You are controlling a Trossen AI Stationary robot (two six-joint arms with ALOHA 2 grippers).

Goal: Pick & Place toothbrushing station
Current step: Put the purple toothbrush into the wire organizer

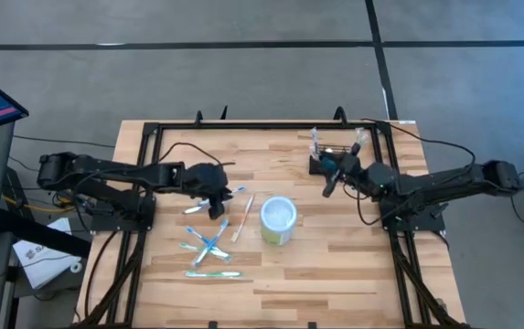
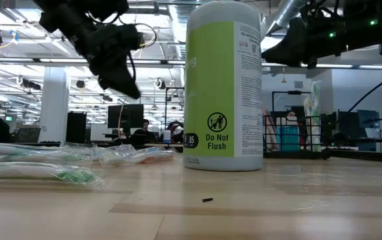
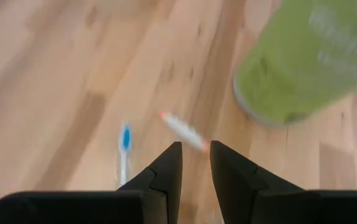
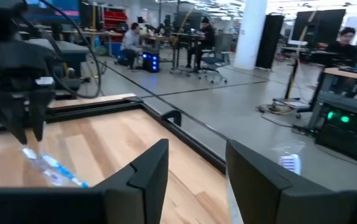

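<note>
The toothbrushing station, a small black wire basket [image 1: 335, 157], stands at the far right of the table with wrapped toothbrushes upright in it. My right gripper [image 1: 333, 185] [image 4: 197, 171] hovers just on the near side of the basket. It is open, points level toward the table's left, and has nothing between its fingers. My left gripper [image 1: 214, 206] [image 3: 195, 163] slants down over loose toothbrushes at the table's left middle, its fingers a little apart. An orange-tipped toothbrush [image 3: 181, 129] and a blue one [image 3: 125, 142] lie on the wood below it.
A white-and-green round canister [image 1: 278, 221] [image 2: 223, 87] stands upright at mid-table, between the two grippers. Several wrapped toothbrushes [image 1: 208, 249] lie scattered at the near left. Black frame rails [image 1: 262, 126] border the table's far and side edges.
</note>
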